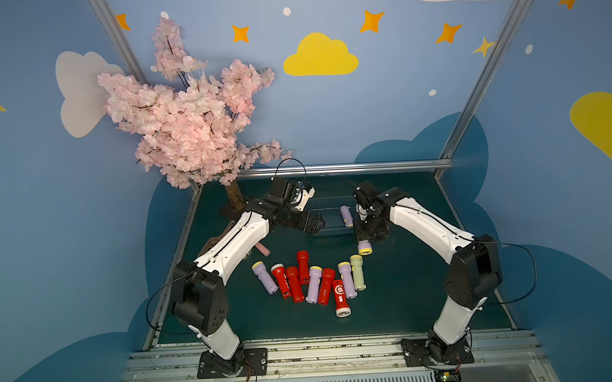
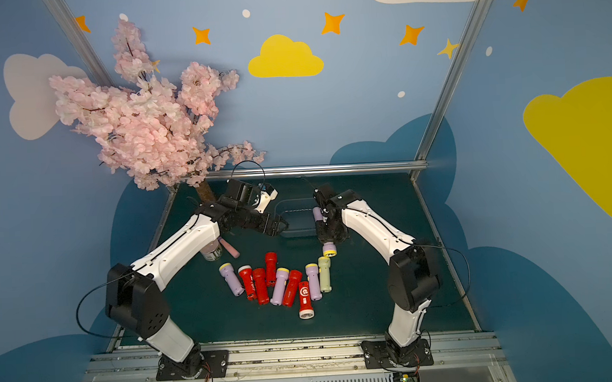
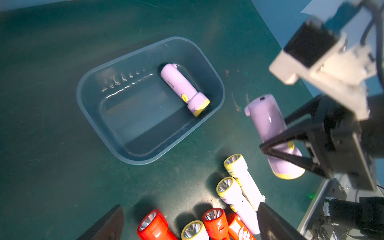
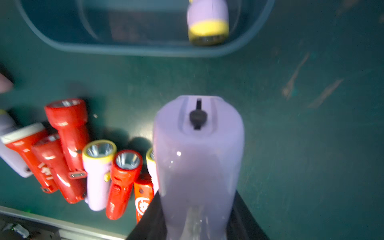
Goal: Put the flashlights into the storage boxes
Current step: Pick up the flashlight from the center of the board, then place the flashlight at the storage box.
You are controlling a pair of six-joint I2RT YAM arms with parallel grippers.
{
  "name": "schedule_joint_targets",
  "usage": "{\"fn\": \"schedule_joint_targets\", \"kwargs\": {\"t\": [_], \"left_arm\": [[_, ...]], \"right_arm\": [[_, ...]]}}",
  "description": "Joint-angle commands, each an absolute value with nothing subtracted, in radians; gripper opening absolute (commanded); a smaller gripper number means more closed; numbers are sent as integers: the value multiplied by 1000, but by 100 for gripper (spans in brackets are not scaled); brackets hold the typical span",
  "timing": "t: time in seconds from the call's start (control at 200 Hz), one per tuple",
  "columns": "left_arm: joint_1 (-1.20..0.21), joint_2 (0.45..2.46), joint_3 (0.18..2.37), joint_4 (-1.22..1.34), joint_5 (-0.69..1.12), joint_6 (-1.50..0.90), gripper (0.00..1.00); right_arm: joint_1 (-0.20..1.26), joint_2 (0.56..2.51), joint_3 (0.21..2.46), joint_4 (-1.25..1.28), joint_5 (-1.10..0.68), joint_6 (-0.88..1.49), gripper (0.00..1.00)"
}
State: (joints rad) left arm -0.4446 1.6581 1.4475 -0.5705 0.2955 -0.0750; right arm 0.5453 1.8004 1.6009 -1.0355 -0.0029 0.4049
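The slate-blue storage box (image 1: pixel 331 217) (image 3: pixel 135 118) stands at the back middle of the green table. One lavender flashlight (image 1: pixel 346 215) (image 3: pixel 184 88) lies inside it, at its right end. My right gripper (image 1: pixel 366 232) (image 4: pixel 196 194) is shut on another lavender flashlight (image 4: pixel 199 155) (image 3: pixel 268 124), tilted with its yellow head (image 1: pixel 365 248) lowest, just off the box's near right corner. My left gripper (image 1: pixel 319 223) (image 3: pixel 189 206) hangs open and empty by the box's near left side. Several red, lavender and one pale green flashlight (image 1: pixel 357 272) lie in a row (image 1: pixel 313 283) on the table nearer the front.
An artificial pink blossom tree (image 1: pixel 189 122) stands at the back left corner. A pink stick (image 1: pixel 264 249) and a clear jar (image 2: pixel 212 252) lie under my left arm. A metal rail (image 1: pixel 327 352) runs along the table's front edge.
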Motion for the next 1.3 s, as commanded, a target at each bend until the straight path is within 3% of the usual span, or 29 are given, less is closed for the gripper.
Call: {"fn": "schedule_joint_targets", "kwargs": {"t": [0.0,0.591,1.292], "left_arm": [[-437,1619,1428,-556,266,-69,99],[-387,1558,1368,-552,193,-72,99],[-358,1542,1348,-560,204,-79,99]], "right_arm": [[524,1866,1702,-1066,-14,364,33],[453,2302,2275,-1097,-136,296,33],[451,2504,2394,-1071,-134,259,36]]}}
